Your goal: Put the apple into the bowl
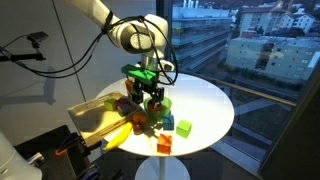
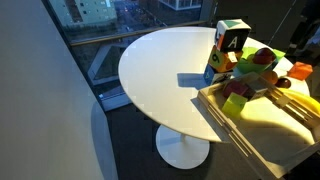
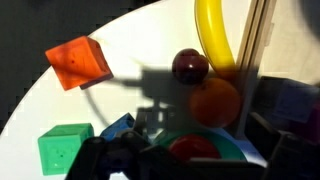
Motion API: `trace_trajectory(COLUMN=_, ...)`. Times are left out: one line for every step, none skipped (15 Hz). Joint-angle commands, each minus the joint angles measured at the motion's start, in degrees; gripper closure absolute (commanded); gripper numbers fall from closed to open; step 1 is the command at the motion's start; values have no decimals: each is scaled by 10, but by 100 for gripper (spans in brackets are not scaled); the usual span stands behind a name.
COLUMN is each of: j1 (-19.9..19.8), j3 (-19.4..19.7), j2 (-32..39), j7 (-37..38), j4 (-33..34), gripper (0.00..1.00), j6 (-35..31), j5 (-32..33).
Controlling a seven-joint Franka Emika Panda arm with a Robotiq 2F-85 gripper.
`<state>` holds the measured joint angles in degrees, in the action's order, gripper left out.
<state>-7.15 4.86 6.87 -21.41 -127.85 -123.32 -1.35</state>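
Note:
In the wrist view the red apple (image 3: pixel 192 150) lies inside the rim of the lime-green bowl (image 3: pixel 235 150), at the bottom of the frame. My gripper (image 3: pixel 190 165) hangs right over them. Its dark fingers stand wide apart on either side of the apple, and the right finger is well clear of it. In an exterior view the gripper (image 1: pixel 150 97) is low over the cluster of toys, next to the bowl (image 1: pixel 164 103). The apple is visible there.
A dark red round fruit (image 3: pixel 190 67), an orange fruit (image 3: pixel 213 100) and a banana (image 3: pixel 213 35) lie just beyond the bowl. An orange-red cube (image 3: pixel 78 62), a green cube (image 3: pixel 65 148) and a blue cube (image 3: pixel 120 128) sit to the left. The round white table (image 2: pixel 160 70) borders a wooden tray (image 2: pixel 270 125).

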Motion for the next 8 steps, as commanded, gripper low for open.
trace_trajectory(j1=1, j3=5, j2=-48, j7=43, j4=-35, gripper=0, j6=27, j5=10)
trace_trajectory(j1=3, j3=6, j2=-59, j7=53, j4=-46, gripper=0, j6=30, j5=13)
trace_trajectory(j1=3, j3=5, j2=-70, j7=58, j4=-56, gripper=0, j6=34, j5=13)
trace_trajectory(j1=4, j3=5, j2=-82, j7=62, j4=-68, gripper=0, j6=38, j5=15)
trace_trajectory(j1=5, j3=5, j2=-93, j7=65, j4=-78, gripper=0, j6=41, j5=17)
trace_trajectory(j1=6, j3=5, j2=-108, j7=70, j4=-92, gripper=0, j6=41, j5=20)
trace_trajectory(j1=7, j3=4, j2=-121, j7=68, j4=-104, gripper=0, j6=43, j5=26)
trace_trajectory(j1=8, j3=4, j2=-135, j7=69, j4=-115, gripper=0, j6=47, j5=31)
